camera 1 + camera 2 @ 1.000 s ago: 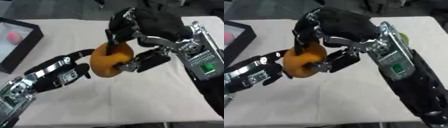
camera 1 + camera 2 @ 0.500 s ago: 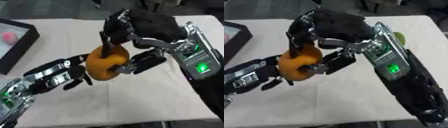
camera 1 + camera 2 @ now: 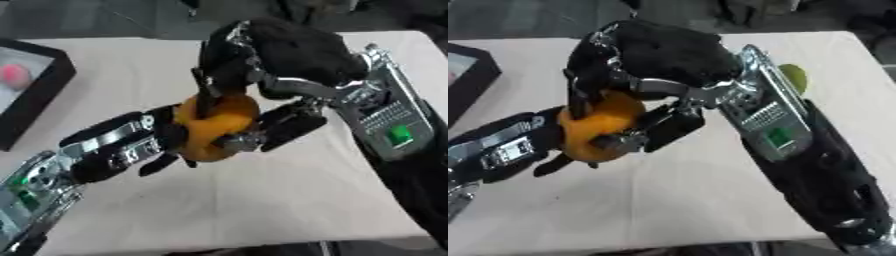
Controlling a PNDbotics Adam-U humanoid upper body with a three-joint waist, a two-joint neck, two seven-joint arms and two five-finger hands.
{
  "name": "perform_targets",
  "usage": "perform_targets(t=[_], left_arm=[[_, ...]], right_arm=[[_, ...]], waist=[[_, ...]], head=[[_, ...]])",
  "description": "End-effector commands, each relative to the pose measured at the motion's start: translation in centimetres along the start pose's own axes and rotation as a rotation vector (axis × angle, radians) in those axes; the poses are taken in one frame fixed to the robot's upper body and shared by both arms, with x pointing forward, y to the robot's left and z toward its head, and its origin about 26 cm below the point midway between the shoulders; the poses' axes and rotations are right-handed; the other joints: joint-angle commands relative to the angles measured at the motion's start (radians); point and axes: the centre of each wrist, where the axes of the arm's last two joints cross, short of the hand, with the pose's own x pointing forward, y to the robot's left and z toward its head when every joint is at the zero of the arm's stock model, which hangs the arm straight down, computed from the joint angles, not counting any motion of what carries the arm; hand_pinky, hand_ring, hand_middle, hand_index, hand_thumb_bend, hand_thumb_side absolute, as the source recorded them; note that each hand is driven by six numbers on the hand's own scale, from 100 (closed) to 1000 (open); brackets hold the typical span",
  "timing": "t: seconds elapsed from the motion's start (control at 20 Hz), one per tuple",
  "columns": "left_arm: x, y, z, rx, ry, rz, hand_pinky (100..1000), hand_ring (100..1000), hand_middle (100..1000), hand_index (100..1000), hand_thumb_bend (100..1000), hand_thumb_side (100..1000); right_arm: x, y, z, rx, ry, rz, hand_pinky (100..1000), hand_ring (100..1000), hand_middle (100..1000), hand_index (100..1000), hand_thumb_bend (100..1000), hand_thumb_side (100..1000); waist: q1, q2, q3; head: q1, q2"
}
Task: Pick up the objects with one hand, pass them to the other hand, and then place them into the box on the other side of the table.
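An orange round fruit (image 3: 214,131) hangs above the middle of the table. My right hand (image 3: 280,50) reaches down from the upper right and is shut on it, fingers at its top and thumb under its right side. From the lower left my left hand (image 3: 122,147) comes in and lies against the fruit's left side. Its fingers are spread and touch the fruit without closing round it. The fruit hides part of the left fingers. A black box (image 3: 35,95) stands at the table's left edge with a pink thing (image 3: 15,74) inside.
A green fruit (image 3: 794,77) lies on the pale tablecloth (image 3: 262,200) at the far right, half hidden behind my right forearm. Dark floor shows beyond the table's far edge.
The fruit has shifted slightly left and down in my right hand. My left hand has drawn closer, now lying against the fruit's left side.
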Motion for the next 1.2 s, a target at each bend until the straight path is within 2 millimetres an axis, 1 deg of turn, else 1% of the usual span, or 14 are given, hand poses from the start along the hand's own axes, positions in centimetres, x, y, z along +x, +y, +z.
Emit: perform_targets(t=[0.05, 0.2, 0.3, 0.35, 0.45, 0.5, 0.55, 0.6, 0.7, 0.85, 1.05, 1.15, 1.2], left_arm=[[0.9, -0.2, -0.7, -0.054, -0.04, -0.011, 645, 100, 994, 1000, 243, 873], [1.0, -0.4, -1.0, -0.093, -0.05, -0.003, 613, 100, 936, 954, 207, 844], [1.1, -0.5, -1.2, -0.095, -0.051, 0.001, 571, 100, 850, 883, 114, 768], [1.1, -0.5, -1.2, -0.088, -0.049, 0.002, 554, 100, 818, 858, 100, 743], [1.2, -0.5, -1.3, -0.064, -0.043, 0.009, 504, 100, 703, 765, 100, 652], [1.2, -0.5, -1.4, -0.047, -0.039, 0.015, 481, 100, 638, 709, 100, 631], [1.2, -0.5, -1.4, -0.025, -0.033, 0.021, 470, 100, 610, 680, 100, 629], [1.2, -0.5, -1.4, -0.004, -0.027, 0.027, 452, 100, 562, 627, 100, 615], [1.3, -0.6, -1.6, 0.048, -0.014, 0.042, 432, 100, 520, 572, 100, 601], [1.3, -0.7, -1.7, 0.13, 0.003, 0.071, 429, 100, 511, 558, 100, 611], [1.2, -0.9, -1.8, 0.18, 0.014, 0.1, 433, 100, 515, 560, 100, 618], [1.2, -0.9, -1.8, 0.196, 0.021, 0.106, 433, 100, 515, 559, 100, 618], [1.2, -0.9, -1.7, 0.204, 0.026, 0.107, 433, 100, 515, 559, 100, 618]], right_arm=[[0.4, -0.7, -0.5, -0.006, -0.029, 0.021, 517, 415, 353, 413, 100, 100], [0.4, -0.7, -0.5, -0.007, -0.03, 0.02, 493, 415, 353, 413, 100, 100], [0.4, -0.7, -0.5, -0.008, -0.03, 0.018, 470, 415, 353, 414, 100, 100], [0.4, -0.7, -0.5, -0.008, -0.03, 0.018, 467, 416, 353, 414, 100, 100], [0.4, -0.7, -0.5, -0.007, -0.03, 0.017, 461, 418, 357, 418, 100, 100], [0.4, -0.7, -0.4, -0.007, -0.029, 0.017, 457, 421, 362, 423, 100, 100], [0.4, -0.7, -0.4, -0.007, -0.028, 0.016, 454, 422, 368, 428, 100, 100], [0.4, -0.6, -0.4, -0.006, -0.028, 0.016, 456, 425, 377, 437, 100, 100], [0.4, -0.6, -0.3, -0.005, -0.029, 0.016, 462, 431, 391, 450, 100, 100], [0.4, -0.6, -0.2, -0.004, -0.029, 0.018, 488, 440, 415, 471, 100, 100], [0.3, -0.6, -0.1, -0.001, -0.028, 0.027, 508, 448, 434, 485, 100, 100], [0.3, -0.6, 0.0, 0.0, -0.026, 0.032, 534, 462, 450, 498, 100, 100], [0.3, -0.7, 0.1, 0.0, -0.024, 0.038, 565, 476, 464, 510, 100, 100]], waist=[[0.002, -0.011, -0.002], [0.003, -0.011, -0.005], [0.003, -0.011, -0.007], [0.003, -0.011, -0.007], [0.003, -0.012, -0.009], [0.003, -0.012, -0.009], [0.003, -0.012, -0.01], [0.003, -0.012, -0.01], [0.003, -0.013, -0.011], [0.002, -0.014, -0.013], [0.001, -0.014, -0.013], [0.0, -0.014, -0.013], [0.0, -0.014, -0.014]], head=[[-0.004, -0.002], [-0.005, -0.002], [-0.006, -0.002], [-0.007, -0.002], [-0.007, -0.002], [-0.007, -0.002], [-0.008, -0.002], [-0.009, -0.002], [-0.012, -0.002], [-0.016, -0.002], [-0.02, -0.002], [-0.021, -0.002], [-0.021, -0.002]])
